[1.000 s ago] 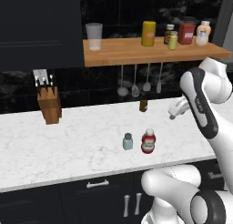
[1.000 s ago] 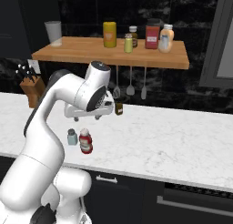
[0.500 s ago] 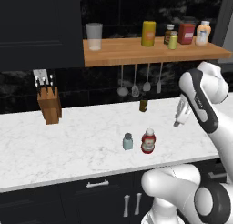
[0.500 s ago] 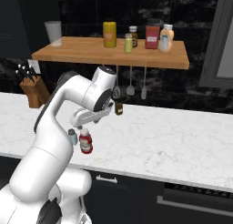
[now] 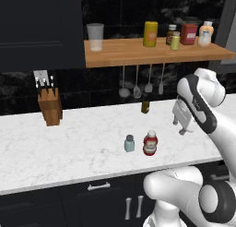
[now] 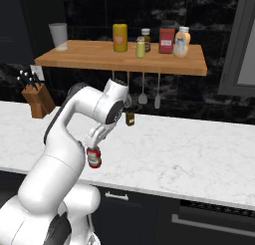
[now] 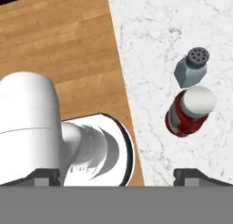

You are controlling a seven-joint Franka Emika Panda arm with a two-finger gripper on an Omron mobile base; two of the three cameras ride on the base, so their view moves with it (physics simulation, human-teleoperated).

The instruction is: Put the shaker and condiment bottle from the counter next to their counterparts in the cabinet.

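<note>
The small pale shaker [image 5: 129, 143] with its grey cap stands on the white marble counter [image 5: 78, 150], and the squat red condiment bottle [image 5: 150, 143] is just to its right. My gripper [image 5: 183, 129] hangs above the counter to the right of the bottle and touches nothing. In the hand view I look down on the shaker [image 7: 191, 67] and the condiment bottle [image 7: 189, 111], which stand right of centre. My gripper [image 7: 120, 176] is open, its tips wide apart with nothing between them. The counterparts [image 5: 189, 34] stand on the cabinet shelf [image 5: 138, 53] at its right end.
On the shelf stand a yellow canister [image 5: 150, 34] and a clear glass cup [image 5: 95, 37]. Utensils [image 5: 137, 83] hang beneath it, above a dark brown bottle [image 5: 145, 106] at the back wall. A knife block [image 5: 50, 108] is at the counter's left. Wood floor [image 7: 59, 36] lies below the counter edge.
My hand has come down toward the counter, closer to the condiment bottle. The shaker and the bottle have not moved.
</note>
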